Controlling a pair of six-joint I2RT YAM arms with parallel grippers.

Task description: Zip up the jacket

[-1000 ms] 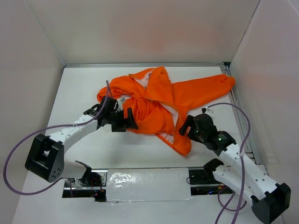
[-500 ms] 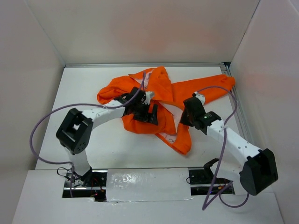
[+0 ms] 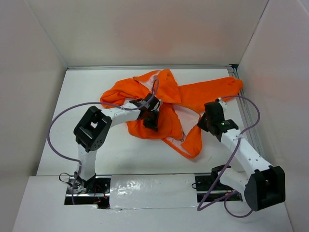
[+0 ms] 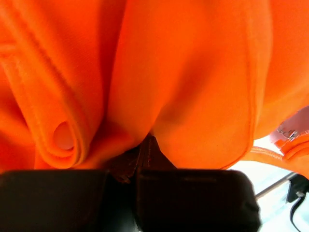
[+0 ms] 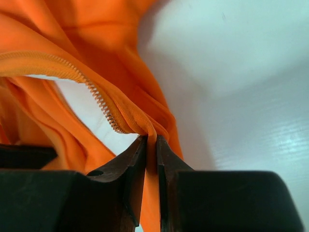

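Jacket [image 3: 169, 96] sits in a crumpled heap toward twelve o'clock on the table [image 3: 87, 145], one sleeve flung out to two o'clock, front wide open with pale lining showing.

The left gripper [image 4: 147, 145] has its jaws squeezed together on a thick fold at the heap's eight o'clock side. That is plain cloth, with no zipper edge in sight there. The right gripper [image 5: 150, 142] is pinched tight on the hem at four o'clock, right beside the zipper teeth [image 5: 104, 108].

Here's the danger. The right's bite is thin and only at the fingertips, so a firm tug could let the fabric slide out. And if the left pulls that bunched fold, the whole heap may drag along instead of spreading, leaving the front edges twisted.
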